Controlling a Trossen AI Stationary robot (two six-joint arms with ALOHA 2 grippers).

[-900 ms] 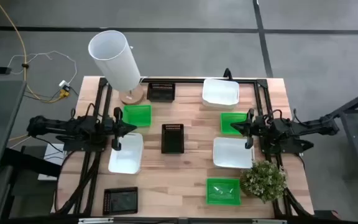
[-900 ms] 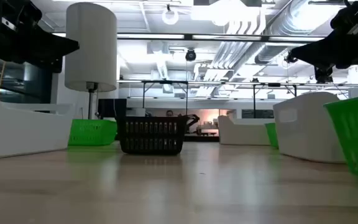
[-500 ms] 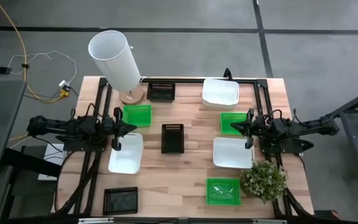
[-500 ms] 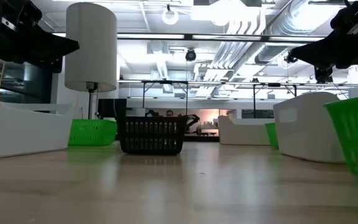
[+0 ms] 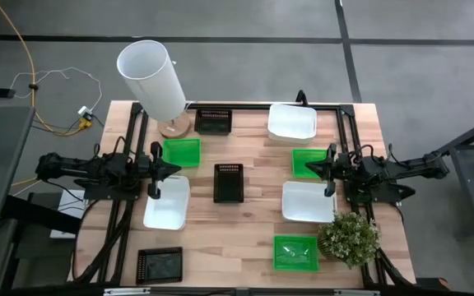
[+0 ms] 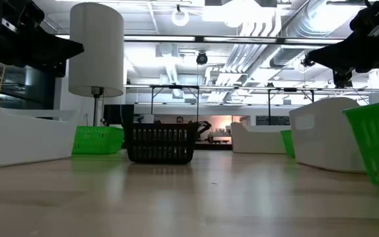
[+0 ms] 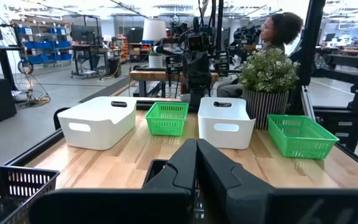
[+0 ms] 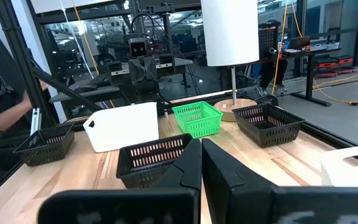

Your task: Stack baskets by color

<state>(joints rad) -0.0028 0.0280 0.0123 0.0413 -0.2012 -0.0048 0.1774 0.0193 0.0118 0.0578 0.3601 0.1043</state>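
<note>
The left gripper point(image 5: 164, 170) hangs above the bench point(image 5: 245, 230), jaws clenched on nothing, between a green basket point(image 5: 181, 152) just beyond its tip and a white basket point(image 5: 167, 203) beside it. The right gripper point(image 5: 315, 170) mirrors it, jaws clenched and empty, over the edge of another green basket point(image 5: 304, 160), with a white basket point(image 5: 307, 201) alongside. Midway between both tips lies a black slatted basket point(image 5: 229, 182). Farther out sit a black basket point(image 5: 213, 122) by the white cylinder point(image 5: 152, 78), a white basket point(image 5: 292, 122), a green basket point(image 5: 295, 252) beside the potted plant point(image 5: 350, 238), and a black basket point(image 5: 160, 265) at the near corner. No writing is legible. Only the left wrist view shows a person point(image 7: 278, 34) behind the plant.
</note>
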